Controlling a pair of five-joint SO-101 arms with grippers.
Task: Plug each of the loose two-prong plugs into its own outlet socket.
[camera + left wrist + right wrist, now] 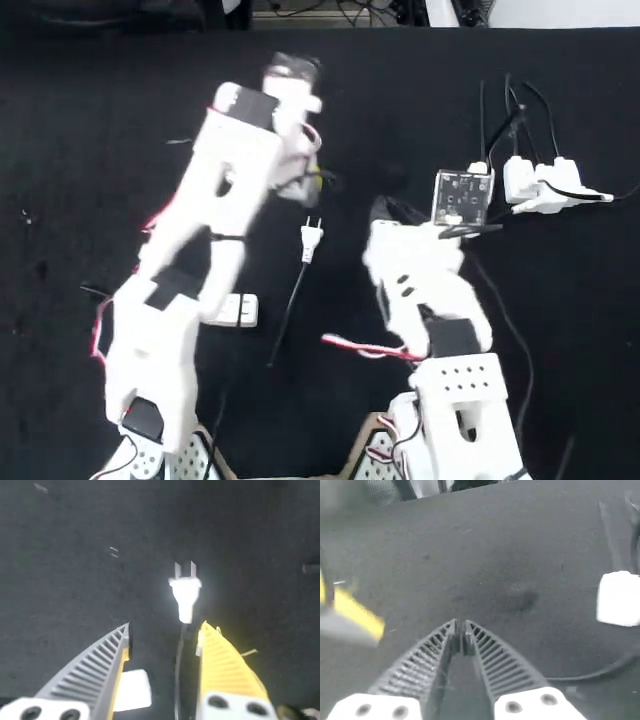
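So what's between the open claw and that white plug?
Just bare tabletop, seen in the left wrist view; the plug has its black cord running between the left gripper fingers.

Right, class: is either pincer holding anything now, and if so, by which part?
Nothing is held. The left pincer is open over the cord of the plug; the right pincer is shut on nothing.
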